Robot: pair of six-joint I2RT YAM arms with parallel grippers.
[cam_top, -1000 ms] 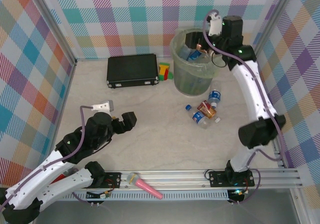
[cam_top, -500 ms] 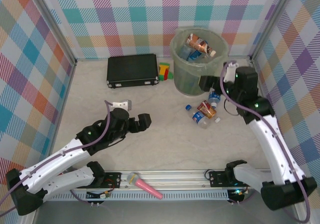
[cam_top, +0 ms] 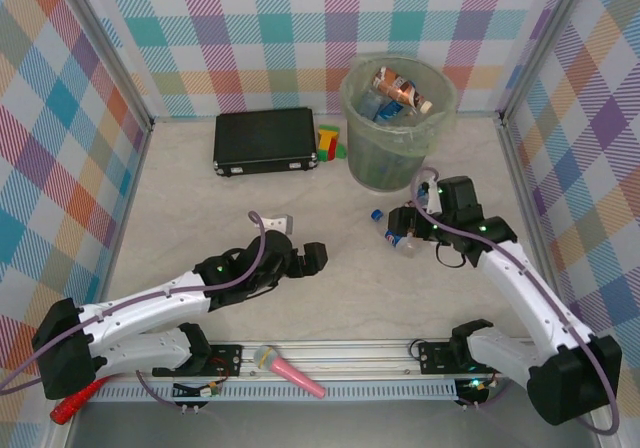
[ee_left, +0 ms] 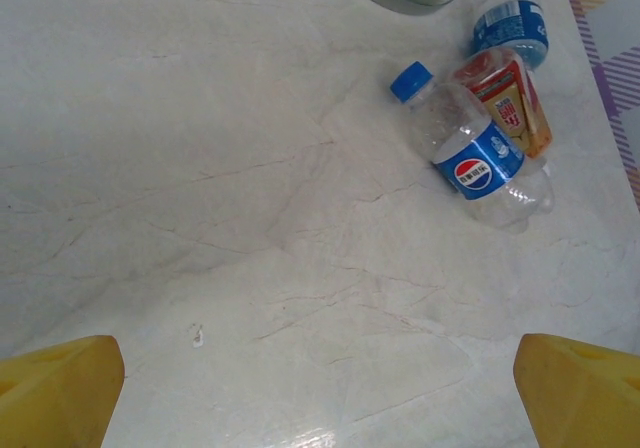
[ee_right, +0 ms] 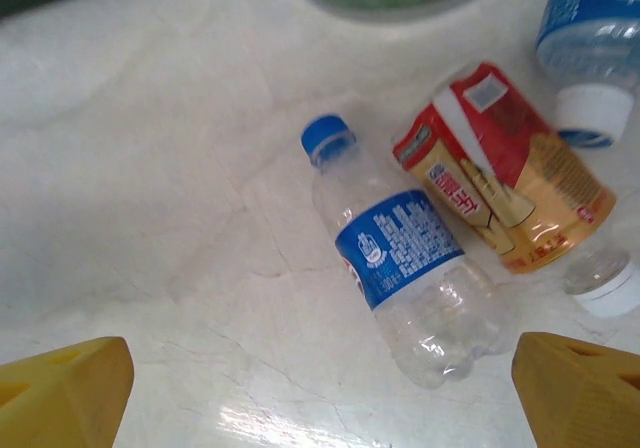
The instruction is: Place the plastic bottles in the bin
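Holding crushed bottles (cam_top: 400, 90), the pale-green bin (cam_top: 380, 160); three loose bottles (ee_left: 470, 158) alongside.

The pale-green bin (cam_top: 385, 158) stands upright near the worktop's far edge, with crushed bottles (cam_top: 400, 90) piled inside. Just before it three lie flat: a clear blue-capped bottle (ee_right: 400, 268), a copper-labelled bottle (ee_right: 500, 193) touching it, and a blue-labelled bottle (ee_right: 590, 18).
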